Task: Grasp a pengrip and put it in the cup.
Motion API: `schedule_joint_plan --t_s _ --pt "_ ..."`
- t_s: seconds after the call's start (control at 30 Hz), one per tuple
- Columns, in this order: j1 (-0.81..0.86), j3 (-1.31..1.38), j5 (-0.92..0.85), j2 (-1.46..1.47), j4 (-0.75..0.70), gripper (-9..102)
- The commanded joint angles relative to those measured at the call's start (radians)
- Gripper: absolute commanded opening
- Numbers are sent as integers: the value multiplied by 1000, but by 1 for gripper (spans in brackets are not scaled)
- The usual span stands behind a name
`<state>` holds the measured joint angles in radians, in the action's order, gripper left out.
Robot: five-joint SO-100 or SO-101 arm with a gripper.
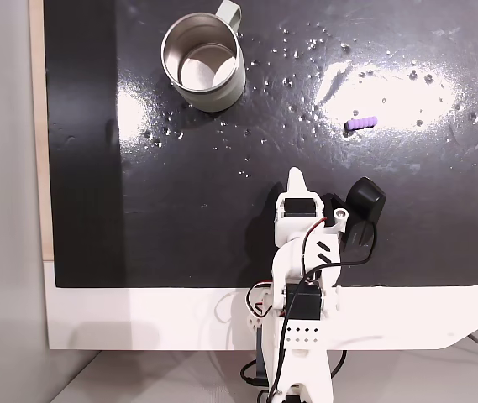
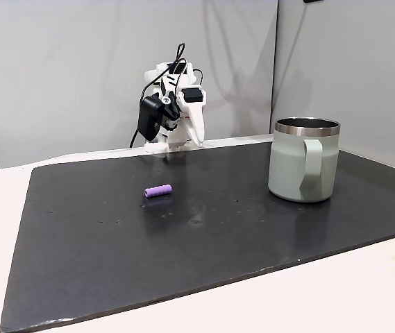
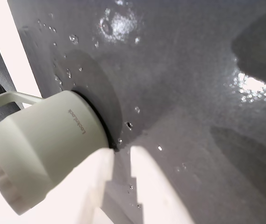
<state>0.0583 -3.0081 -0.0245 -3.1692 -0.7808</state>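
Hand holds nothing, fingers nearly together, narrow gap, above black mat near arm base. Pengrip lies flat on mat, well apart from cup. Cup upright, handle facing camera.

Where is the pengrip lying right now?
The small light-purple ribbed pengrip lies free on the black mat, right of the steel mug in the top-down fixed view, beyond the arm's fingers.

cup rim cut off at wrist view's left edge, tool fingers blurred
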Motion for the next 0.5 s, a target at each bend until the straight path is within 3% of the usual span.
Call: schedule_joint_plan --t_s 0.0,0.47 --pt "2 6 -12 -9 31 0" --pt "20 57 -8 -9 3 0"
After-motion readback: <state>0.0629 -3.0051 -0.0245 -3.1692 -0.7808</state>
